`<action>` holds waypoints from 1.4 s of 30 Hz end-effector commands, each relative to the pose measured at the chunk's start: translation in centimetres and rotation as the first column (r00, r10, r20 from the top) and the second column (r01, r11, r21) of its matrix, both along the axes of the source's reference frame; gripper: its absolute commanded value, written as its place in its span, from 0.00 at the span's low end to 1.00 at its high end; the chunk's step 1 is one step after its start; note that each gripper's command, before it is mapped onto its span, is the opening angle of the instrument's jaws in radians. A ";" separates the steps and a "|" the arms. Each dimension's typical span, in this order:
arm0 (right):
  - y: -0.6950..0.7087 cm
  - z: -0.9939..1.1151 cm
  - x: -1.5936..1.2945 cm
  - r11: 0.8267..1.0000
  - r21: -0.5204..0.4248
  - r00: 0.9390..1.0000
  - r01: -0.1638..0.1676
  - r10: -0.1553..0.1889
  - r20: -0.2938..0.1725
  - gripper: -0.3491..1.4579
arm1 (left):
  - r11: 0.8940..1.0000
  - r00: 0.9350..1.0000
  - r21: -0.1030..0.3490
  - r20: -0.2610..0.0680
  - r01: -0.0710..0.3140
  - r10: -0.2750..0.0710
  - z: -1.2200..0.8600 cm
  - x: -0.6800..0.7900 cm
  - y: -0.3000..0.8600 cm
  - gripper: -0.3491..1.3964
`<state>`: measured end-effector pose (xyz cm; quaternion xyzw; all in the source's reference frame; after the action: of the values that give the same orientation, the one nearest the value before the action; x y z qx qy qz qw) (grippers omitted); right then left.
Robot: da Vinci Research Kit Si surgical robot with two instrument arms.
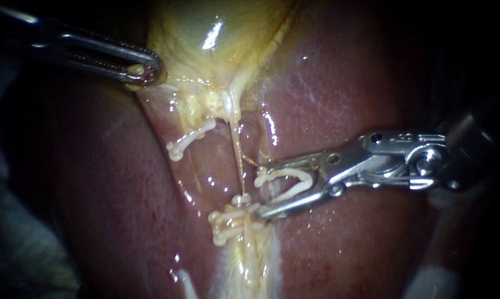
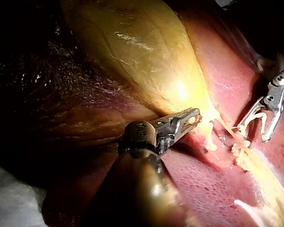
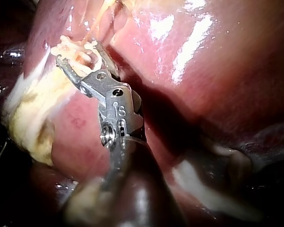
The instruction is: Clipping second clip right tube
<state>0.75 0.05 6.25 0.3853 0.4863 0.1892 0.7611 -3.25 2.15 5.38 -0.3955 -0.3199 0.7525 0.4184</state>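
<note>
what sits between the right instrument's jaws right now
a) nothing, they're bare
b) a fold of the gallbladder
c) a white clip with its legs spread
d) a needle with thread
c: the right instrument carries a white clip between its two jaws, the clip's legs apart, close beside the thin tube.

Clips (image 1: 233, 218) crowd tube (image 1: 237, 147); liver (image 1: 344, 83) alongside bare
</note>
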 end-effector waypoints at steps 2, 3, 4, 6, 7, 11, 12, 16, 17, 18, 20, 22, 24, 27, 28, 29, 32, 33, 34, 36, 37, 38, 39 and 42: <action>0.00 0.06 0.01 1.000 -0.002 1.000 0.000 0.000 0.001 0.46 | 1.000 1.000 0.000 0.000 0.000 0.000 -0.01 0.00 0.00 0.00; 0.00 0.08 0.01 1.000 -0.003 1.000 -0.001 0.001 0.001 0.46 | 1.000 1.000 0.000 0.000 0.000 0.000 -0.01 0.00 0.00 0.00; 0.00 0.10 0.02 1.000 -0.004 1.000 -0.001 0.001 0.001 0.46 | 1.000 1.000 0.000 0.000 0.000 0.000 -0.01 0.00 0.00 0.00; -0.02 0.17 0.03 1.000 -0.008 1.000 -0.001 0.001 0.002 0.46 | 1.000 1.000 0.000 0.000 0.000 0.000 -0.01 0.00 0.00 0.00; -0.03 0.20 0.03 1.000 -0.004 1.000 -0.003 0.003 0.005 0.46 | 1.000 1.000 0.000 0.000 0.000 0.000 -0.01 0.00 0.00 0.00; -0.05 0.30 0.08 1.000 0.021 1.000 -0.014 0.013 0.021 0.47 | 1.000 1.000 0.000 0.000 0.000 0.000 -0.01 0.00 0.00 0.00; -0.05 0.31 0.09 0.999 0.031 0.999 -0.018 0.017 0.027 0.47 | 1.000 1.000 0.000 0.000 0.000 0.000 -0.01 0.00 0.00 0.00; -0.03 0.33 0.18 0.993 0.106 0.998 -0.054 0.048 0.051 0.47 | 1.000 1.000 0.000 0.000 0.000 0.000 -0.01 0.00 0.00 0.00; -0.03 0.33 0.20 0.990 0.124 0.997 -0.064 0.058 0.051 0.47 | 1.000 1.000 0.000 0.000 0.000 0.000 -0.01 0.00 0.00 0.00; -0.02 0.33 0.23 0.985 0.152 0.996 -0.078 0.071 0.055 0.47 | 1.000 1.000 0.000 0.000 0.000 0.000 -0.01 0.00 0.00 0.00; -0.01 0.34 0.27 0.979 0.181 0.995 -0.094 0.085 0.057 0.47 | 1.000 1.000 0.000 0.000 0.000 0.000 -0.01 0.00 0.00 0.00; -0.01 0.34 0.32 0.973 0.204 0.993 -0.111 0.101 0.057 0.47 | 1.000 1.000 0.000 0.000 0.000 0.000 0.00 0.00 0.00 0.00; -0.01 0.34 0.36 0.968 0.220 0.992 -0.118 0.107 0.063 0.47 | 1.000 1.000 0.000 0.000 0.000 0.000 0.00 0.00 0.00 0.00; -0.01 0.34 0.42 0.962 0.243 0.991 -0.127 0.114 0.067 0.47 | 1.000 1.000 0.000 0.000 0.000 0.000 0.00 -0.01 0.00 0.00; -0.01 0.34 0.45 0.959 0.252 0.991 -0.129 0.118 0.061 0.47 | 1.000 1.000 0.000 0.000 0.001 -0.001 0.00 -0.01 0.00 0.00; -0.02 0.33 0.46 0.955 0.264 0.991 -0.135 0.124 0.059 0.47 | 1.000 1.000 0.000 0.000 0.001 -0.001 0.00 -0.02 0.00 0.00; -0.03 0.31 0.52 0.946 0.292 0.990 -0.142 0.133 0.051 0.47 | 1.000 1.000 0.000 -0.001 0.001 -0.001 0.00 -0.02 0.00 0.00; -0.04 0.30 0.54 0.943 0.300 0.990 -0.142 0.133 0.048 0.47 | 1.000 1.000 0.000 -0.001 0.001 -0.001 0.00 -0.02 0.00 0.00; -0.05 0.29 0.55 0.938 0.315 0.990 -0.144 0.137 0.042 0.47 | 1.000 1.000 0.000 -0.001 0.001 -0.001 0.00 -0.02 0.00 0.00; -0.07 0.25 0.56 0.930 0.338 0.989 -0.144 0.142 0.033 0.47 | 1.000 1.000 0.000 -0.001 0.001 -0.001 0.00 -0.02 0.00 0.00; -0.08 0.22 0.56 0.924 0.355 0.989 -0.143 0.144 0.023 0.47 | 1.000 1.000 0.000 -0.001 0.001 -0.001 0.00 -0.02 0.00 0.00; -0.08 0.20 0.57 0.918 0.370 0.989 -0.144 0.148 0.018 0.47 | 1.000 1.000 0.000 -0.001 0.001 -0.001 0.00 -0.02 0.00 0.00; -0.09 0.18 0.57 0.914 0.381 0.989 -0.140 0.148 0.008 0.47 | 1.000 1.000 0.000 -0.001 0.001 -0.001 0.00 -0.02 0.00 0.00; -0.10 0.09 0.58 0.901 0.413 0.989 -0.132 0.150 -0.010 0.47 | 1.000 1.000 0.000 -0.001 0.001 -0.001 0.00 -0.02 0.00 0.00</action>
<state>1.33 -0.05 6.32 0.5087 0.4778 0.3338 0.6336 -3.27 2.14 5.38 -0.3955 -0.3194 0.7524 0.4188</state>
